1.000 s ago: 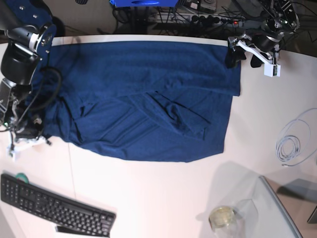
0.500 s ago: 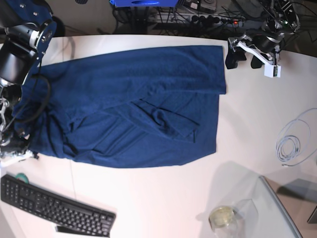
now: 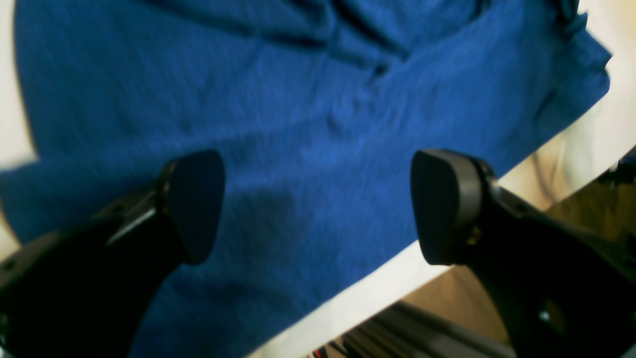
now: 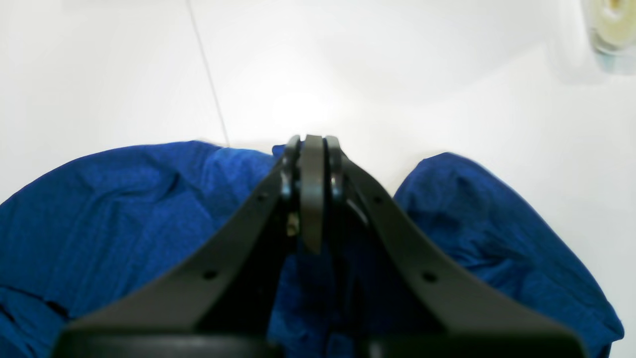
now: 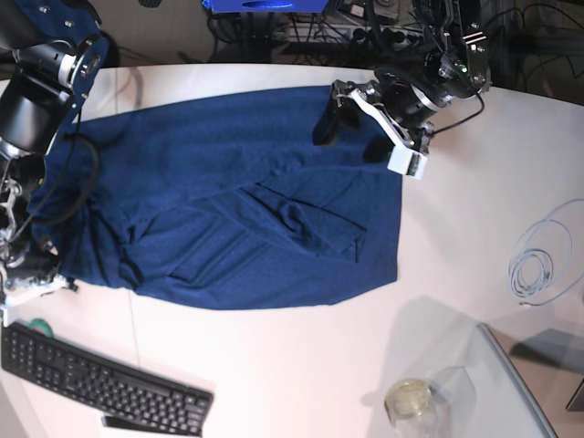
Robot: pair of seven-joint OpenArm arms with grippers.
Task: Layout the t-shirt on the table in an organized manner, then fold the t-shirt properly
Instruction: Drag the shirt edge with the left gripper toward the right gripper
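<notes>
The dark navy t-shirt (image 5: 228,201) lies spread and creased across the white table (image 5: 274,365), with folds bunched near its middle. My left gripper (image 5: 350,139) hovers open over the shirt's far right corner. In the left wrist view (image 3: 318,206) its two pads stand wide apart above the fabric (image 3: 308,99), holding nothing. My right gripper (image 5: 41,265) is at the shirt's left edge. In the right wrist view (image 4: 312,194) its jaws are shut on bunched blue fabric (image 4: 124,214).
A black keyboard (image 5: 100,383) lies at the front left. A glass jar (image 5: 411,399) and a glass panel (image 5: 529,383) are at the front right. A coiled white cable (image 5: 538,265) lies on the right. Cables and a power strip (image 5: 383,35) run behind the table.
My right gripper dragged the shirt toward the left and front, then held still. My left arm swung in from beyond the shirt's far right corner and is open over that corner.
</notes>
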